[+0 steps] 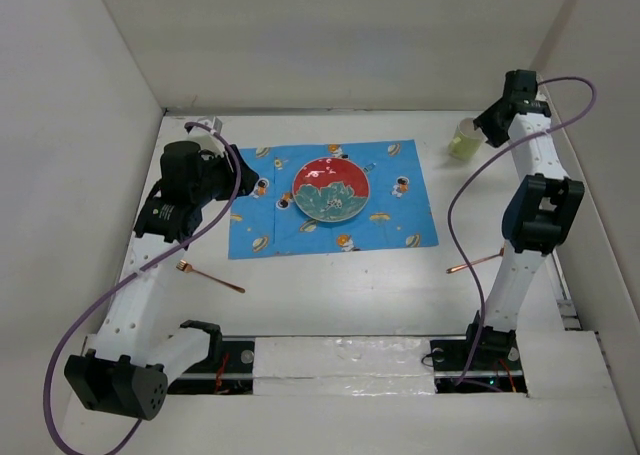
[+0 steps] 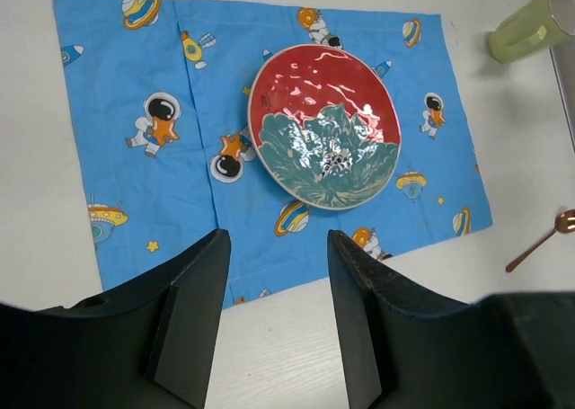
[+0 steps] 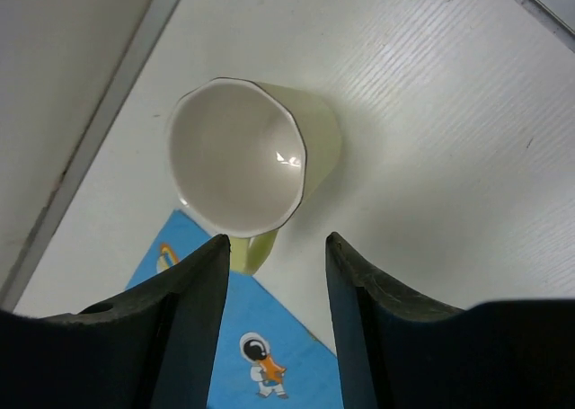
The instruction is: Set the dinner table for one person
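Note:
A red and teal plate (image 1: 332, 190) sits on the blue astronaut placemat (image 1: 400, 215) on the white dinner table (image 1: 340, 300). It also shows in the left wrist view (image 2: 323, 126). My left gripper (image 1: 248, 180) is open and empty, hovering over the placemat's left edge (image 2: 135, 184). A light green cup (image 1: 464, 139) stands upright off the mat's far right corner. My right gripper (image 1: 487, 133) is open and empty just above the cup (image 3: 243, 157). A copper fork (image 1: 210, 276) lies at the near left, and a copper spoon (image 1: 470, 265) at the near right.
White walls bound the table on the left, back and right. The cup's handle (image 3: 252, 252) points toward the mat corner (image 3: 260, 355). The spoon (image 2: 544, 241) lies partly under the right arm. The arm bases and a rail run along the near edge (image 1: 340, 360).

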